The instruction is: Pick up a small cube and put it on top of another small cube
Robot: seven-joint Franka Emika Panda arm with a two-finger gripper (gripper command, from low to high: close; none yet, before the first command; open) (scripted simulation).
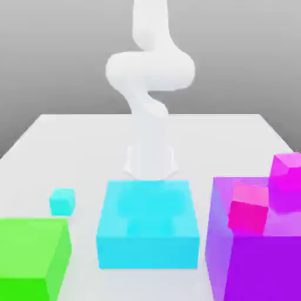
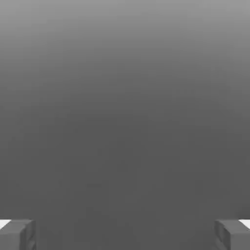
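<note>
Six blocks on a white table (image 1: 35,138), exterior view: small cyan cube (image 1: 62,201) at the view's left, sitting alone on the tabletop just behind a big green block (image 1: 32,254) and well apart from the big cyan block (image 1: 147,229) at centre; a big purple block (image 1: 256,258) at the view's right carries a small pink cube (image 1: 250,207) and a small magenta cube (image 1: 288,176) on its top. White arm (image 1: 150,88) rises behind the cyan block, nothing held. Hand view: two grey fingertips (image 2: 17,234) at the frame's corners, spread wide, empty grey between them. Handling, judged: the small cyan cube is likely light, rigid, smooth-faced; pinch two opposite side faces at mid-height, squarely, to avoid twisting.
</note>
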